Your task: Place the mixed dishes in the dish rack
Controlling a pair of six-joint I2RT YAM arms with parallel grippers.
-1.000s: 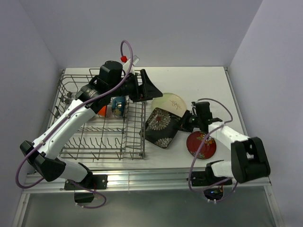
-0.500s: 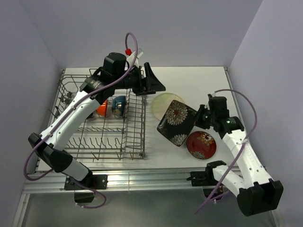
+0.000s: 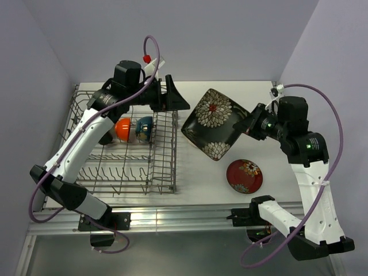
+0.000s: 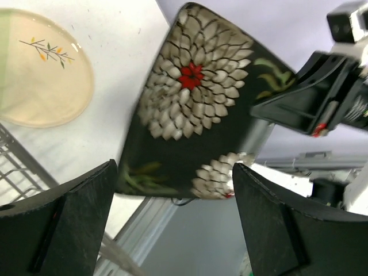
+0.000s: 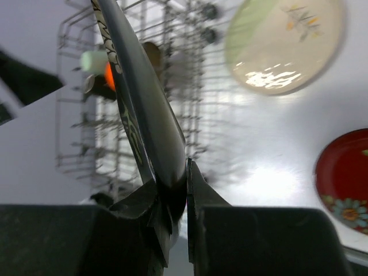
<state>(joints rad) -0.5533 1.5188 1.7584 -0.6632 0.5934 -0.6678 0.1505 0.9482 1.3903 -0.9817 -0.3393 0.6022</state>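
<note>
The right gripper (image 3: 248, 124) is clamping the black square floral plate (image 3: 213, 122) by its right edge, holding it tilted in the air right of the dish rack (image 3: 164, 161). The left gripper (image 3: 179, 99) is hovering, jaws apart, just left of the plate, over the rack's far-right corner.

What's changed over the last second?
The right gripper has lifted the black square plate off the table and carried it toward the open left gripper. The red plate, orange bowl and dish rack stayed put.
</note>
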